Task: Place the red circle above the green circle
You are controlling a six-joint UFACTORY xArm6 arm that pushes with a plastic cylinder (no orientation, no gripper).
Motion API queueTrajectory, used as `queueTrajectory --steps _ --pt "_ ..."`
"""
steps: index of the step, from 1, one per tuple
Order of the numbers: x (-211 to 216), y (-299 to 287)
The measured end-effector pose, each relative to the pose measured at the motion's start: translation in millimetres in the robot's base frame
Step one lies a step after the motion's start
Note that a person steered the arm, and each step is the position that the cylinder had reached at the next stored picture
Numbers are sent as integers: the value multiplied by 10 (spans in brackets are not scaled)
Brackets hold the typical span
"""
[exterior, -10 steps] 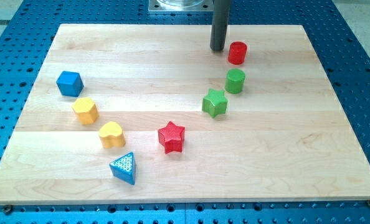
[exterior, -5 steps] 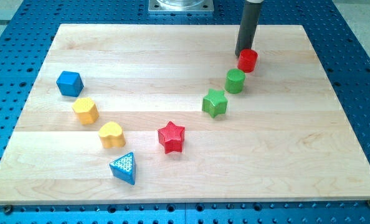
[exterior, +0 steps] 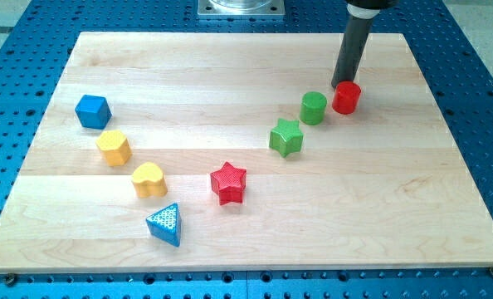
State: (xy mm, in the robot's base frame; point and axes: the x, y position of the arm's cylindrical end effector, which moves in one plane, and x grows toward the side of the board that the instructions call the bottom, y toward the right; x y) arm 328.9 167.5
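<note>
The red circle point(exterior: 346, 97) stands right of the green circle point(exterior: 314, 108), nearly touching it and slightly higher in the view. My tip point(exterior: 343, 84) rests against the red circle's upper left edge, with the dark rod rising toward the view's top. The green circle sits up and right of the green star point(exterior: 286, 137).
A red star point(exterior: 228, 183) lies in the lower middle. At the left are a blue cube point(exterior: 92, 111), a yellow hexagon-like block point(exterior: 114, 147), a yellow heart point(exterior: 148, 179) and a blue triangle point(exterior: 165, 223). The wooden board point(exterior: 412, 208) lies on a blue perforated table.
My tip moved right and down, pushing the red circle from above the green circle down to its right side. The other blocks did not move.
</note>
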Motion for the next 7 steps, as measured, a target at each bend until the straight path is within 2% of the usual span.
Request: queueTrajectory --steps 2,3,4,5,6,7 --pt "95 986" --pt "283 966" --pt "367 391" --pt "696 212" --pt "359 -284" --pt "298 -127"
